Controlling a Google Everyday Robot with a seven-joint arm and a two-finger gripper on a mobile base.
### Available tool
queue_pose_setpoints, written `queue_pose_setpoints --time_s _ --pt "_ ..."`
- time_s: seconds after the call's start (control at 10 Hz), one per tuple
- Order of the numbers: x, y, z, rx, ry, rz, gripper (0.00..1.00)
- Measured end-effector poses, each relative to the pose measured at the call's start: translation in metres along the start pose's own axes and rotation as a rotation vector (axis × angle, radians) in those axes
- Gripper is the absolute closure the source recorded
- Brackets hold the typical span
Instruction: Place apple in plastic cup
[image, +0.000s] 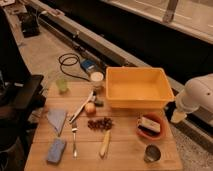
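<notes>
The apple (90, 108), small and pale orange, lies on the wooden table (125, 160) left of centre, just above the grapes. The plastic cup (61, 84), translucent light green, stands upright at the table's far left corner, about a hand's width up and left of the apple. My white arm (197, 95) hangs off the table's right edge. Its lower end with the gripper (178, 116) is beside the yellow bin's right corner, far from both apple and cup.
A large yellow bin (137, 87) fills the far right. A white cup (96, 79) stands left of the bin. Grapes (100, 123), a banana-like piece (104, 143), fork (74, 140), blue sponge (56, 150), grey cloth (57, 119), reddish bowl (150, 126) and metal cup (151, 152) lie around.
</notes>
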Motion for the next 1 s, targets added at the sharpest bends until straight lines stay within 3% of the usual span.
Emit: queue_pose_setpoints --time_s 0.1,0.3,0.6,1.0 --pt "-0.006 -0.008 -0.016 0.019 0.0 -0.027 0.3" --pt "-0.042 -0.018 -0.05 0.043 -0.02 -0.127 0.3" --pt "-0.107 -0.006 -0.067 0.033 -0.066 -0.279 0.3" --pt "-0.104 -0.006 -0.067 0.034 -0.062 -0.277 0.3"
